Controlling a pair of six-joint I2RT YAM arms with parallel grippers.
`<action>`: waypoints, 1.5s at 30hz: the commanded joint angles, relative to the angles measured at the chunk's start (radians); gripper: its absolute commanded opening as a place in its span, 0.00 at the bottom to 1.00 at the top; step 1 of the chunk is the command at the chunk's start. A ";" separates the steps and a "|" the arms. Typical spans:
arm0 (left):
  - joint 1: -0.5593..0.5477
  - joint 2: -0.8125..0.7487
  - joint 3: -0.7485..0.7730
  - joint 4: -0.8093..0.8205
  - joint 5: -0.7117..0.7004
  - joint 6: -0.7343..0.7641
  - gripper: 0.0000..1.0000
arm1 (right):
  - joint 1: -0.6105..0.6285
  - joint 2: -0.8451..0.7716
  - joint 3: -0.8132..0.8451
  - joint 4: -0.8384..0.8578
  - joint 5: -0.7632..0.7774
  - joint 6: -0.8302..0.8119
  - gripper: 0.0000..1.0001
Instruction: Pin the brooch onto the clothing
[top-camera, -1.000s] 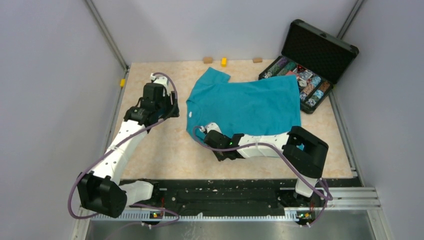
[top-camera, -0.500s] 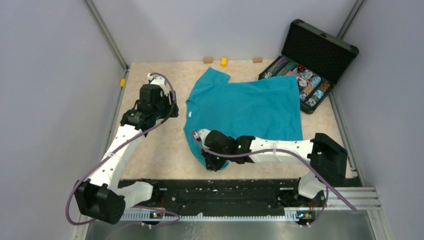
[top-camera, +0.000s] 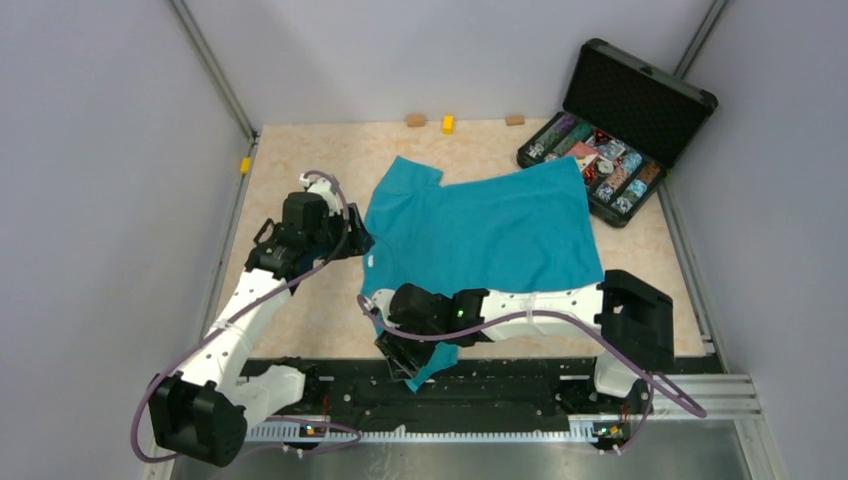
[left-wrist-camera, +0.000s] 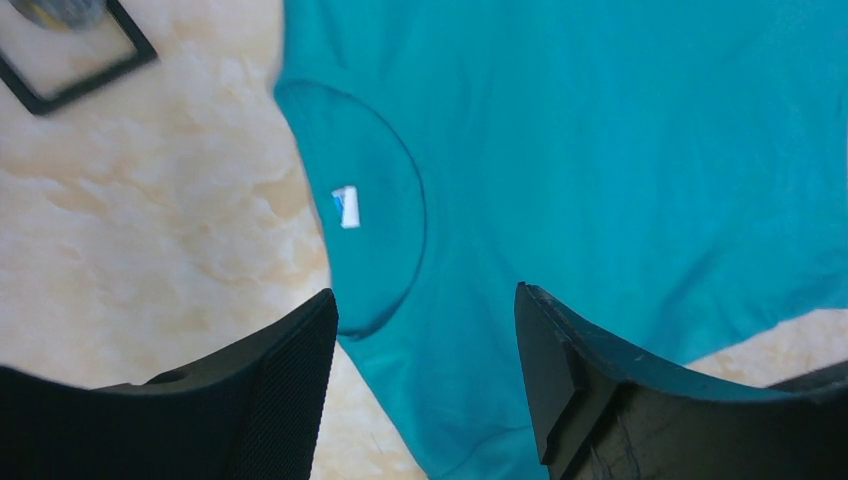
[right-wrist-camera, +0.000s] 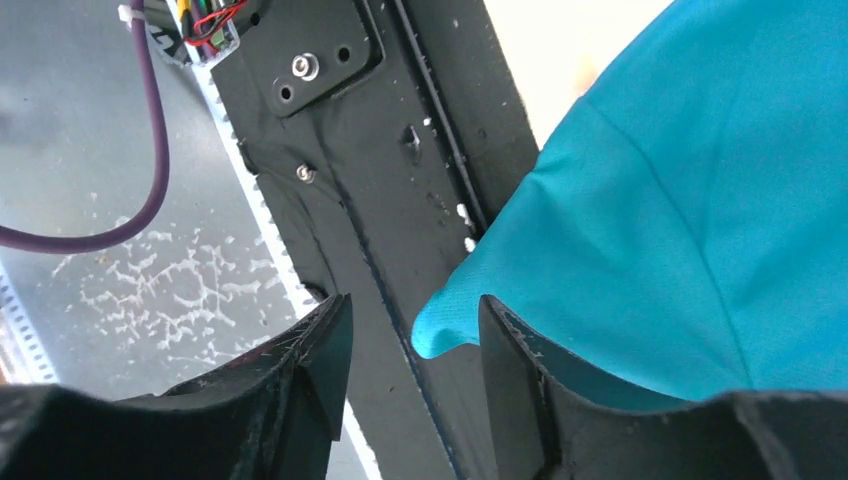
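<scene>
The clothing (top-camera: 480, 225), a teal T-shirt, lies flat on the table with its collar to the left. The white label (left-wrist-camera: 345, 207) shows inside the collar. My left gripper (top-camera: 352, 241) hovers open just above the collar edge, with fabric below its fingers (left-wrist-camera: 425, 390) but nothing gripped. My right gripper (top-camera: 398, 357) stands open at the near edge. The near sleeve's corner (right-wrist-camera: 450, 325) lies loose between its jaws (right-wrist-camera: 415, 385), draped over the black rail. The brooch is too small to pick out; a pink-red speck (top-camera: 584, 159) lies among the trinkets of the case.
An open black case (top-camera: 615, 135) of multicoloured trinkets stands at the back right. Small blocks (top-camera: 448, 123) sit along the far edge and one yellow block (top-camera: 244, 165) at the left wall. The black base rail (right-wrist-camera: 390, 150) and a metal plate (right-wrist-camera: 90, 300) lie under my right gripper.
My right gripper dragged the near sleeve toward the front rail, pulling the whole shirt nearer, then opened. My left gripper shifted nearer, toward the collar, staying open.
</scene>
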 joint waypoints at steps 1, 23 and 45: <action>0.004 -0.044 -0.110 0.135 0.099 -0.156 0.70 | 0.004 -0.076 0.061 0.038 0.100 0.004 0.56; -0.136 0.350 -0.166 0.490 0.006 -0.309 0.66 | -0.685 -0.202 -0.321 0.247 0.286 0.034 0.72; -0.039 0.739 0.031 0.461 -0.039 -0.230 0.61 | -0.837 0.000 -0.328 0.375 0.176 0.139 0.72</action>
